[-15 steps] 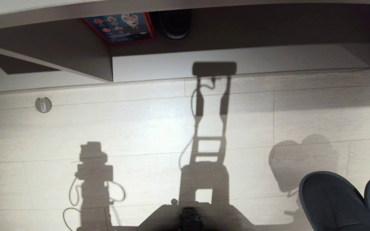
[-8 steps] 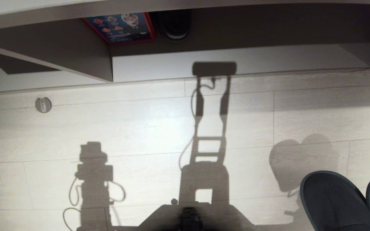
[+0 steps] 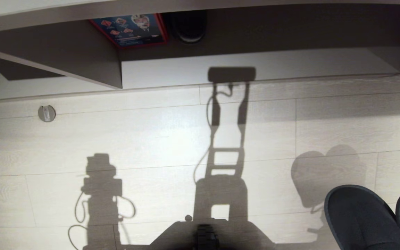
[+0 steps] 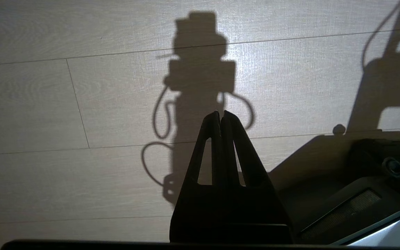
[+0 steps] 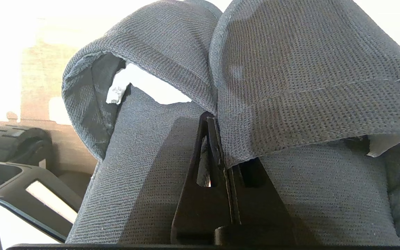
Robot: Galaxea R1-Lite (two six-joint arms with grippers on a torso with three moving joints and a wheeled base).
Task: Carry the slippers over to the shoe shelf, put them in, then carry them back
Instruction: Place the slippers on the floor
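Pale wood-plank floor (image 3: 144, 139) under hard light, sharp shadows, a round metal floor fitting (image 3: 46, 113)

A pale wood-plank floor (image 3: 151, 139) fills most of the head view. On it, a small round metal fitting (image 3: 46, 113) sits alone. Well beyond the fitting, a red-edged blue printed box (image 3: 130, 29) stands beside a small black rounded object (image 3: 189, 27).

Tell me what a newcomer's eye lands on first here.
The pair of soft dark grey fabric slippers fills the right wrist view, their edges pinched together in the right gripper, and pokes into the head view's lower right corner. Next come the robot's long shadows across the pale plank floor, before the low grey-brown shoe shelf.
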